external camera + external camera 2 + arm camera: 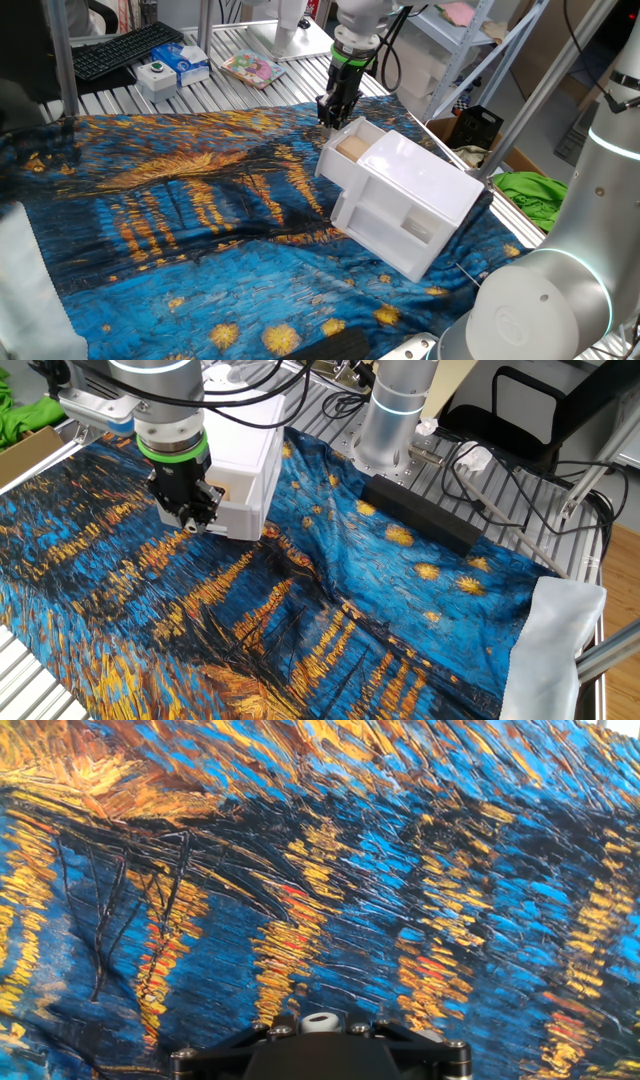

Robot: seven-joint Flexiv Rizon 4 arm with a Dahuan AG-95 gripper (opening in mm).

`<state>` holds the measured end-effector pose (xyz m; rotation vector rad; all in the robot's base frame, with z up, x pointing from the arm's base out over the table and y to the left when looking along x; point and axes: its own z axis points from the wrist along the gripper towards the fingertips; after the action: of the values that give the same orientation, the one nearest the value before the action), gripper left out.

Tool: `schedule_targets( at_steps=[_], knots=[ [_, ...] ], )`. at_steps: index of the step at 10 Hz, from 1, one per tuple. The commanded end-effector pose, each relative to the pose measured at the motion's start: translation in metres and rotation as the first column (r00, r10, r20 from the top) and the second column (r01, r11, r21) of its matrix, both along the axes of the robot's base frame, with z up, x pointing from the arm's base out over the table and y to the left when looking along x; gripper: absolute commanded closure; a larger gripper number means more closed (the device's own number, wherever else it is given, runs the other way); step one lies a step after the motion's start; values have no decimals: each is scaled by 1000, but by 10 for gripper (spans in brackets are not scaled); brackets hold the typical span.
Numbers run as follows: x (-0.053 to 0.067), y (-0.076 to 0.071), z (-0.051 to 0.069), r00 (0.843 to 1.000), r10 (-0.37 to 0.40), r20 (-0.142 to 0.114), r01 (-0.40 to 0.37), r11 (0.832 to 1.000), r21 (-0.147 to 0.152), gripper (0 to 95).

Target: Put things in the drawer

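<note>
A tan wooden block [352,147] lies inside the drawer [335,168], the upper white tray slid out of the white cabinet [420,190]. My gripper [328,118] hangs fingers-down just beyond the drawer's outer end, close to its front wall, well above the painted cloth. From the other side the gripper [192,520] stands right beside the drawer's front [240,515]. Its fingers stand close together, and I see nothing between them. The hand view shows only cloth below the hand, with the fingers' black linkages at the bottom edge.
A blue and orange painted cloth [180,220] covers the table. At the back lie a keyboard [125,48] and small boxes [170,68]. The arm's base [395,410], a black bar [420,515] and a white cloth [565,610] sit on the near side.
</note>
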<state>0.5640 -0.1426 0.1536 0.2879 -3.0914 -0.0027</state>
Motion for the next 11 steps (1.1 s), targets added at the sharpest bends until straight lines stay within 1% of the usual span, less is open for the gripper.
schedule_targets(
  at_steps=[1, 3, 4, 8, 11],
  knots=[
    [-1, 0, 2, 1000, 2, 6, -2, 1000, 9, 950],
    [-3, 1, 3, 1000, 5, 12, -5, 1000, 18, 950],
    [-5, 2, 1, 1000, 3, 26, -3, 1000, 23, 950],
    [-13, 1, 2, 999, 12, 30, -12, 1000, 26, 950],
    [-18, -2, 1, 998, 32, 44, -34, 999, 32, 950]
  ],
)
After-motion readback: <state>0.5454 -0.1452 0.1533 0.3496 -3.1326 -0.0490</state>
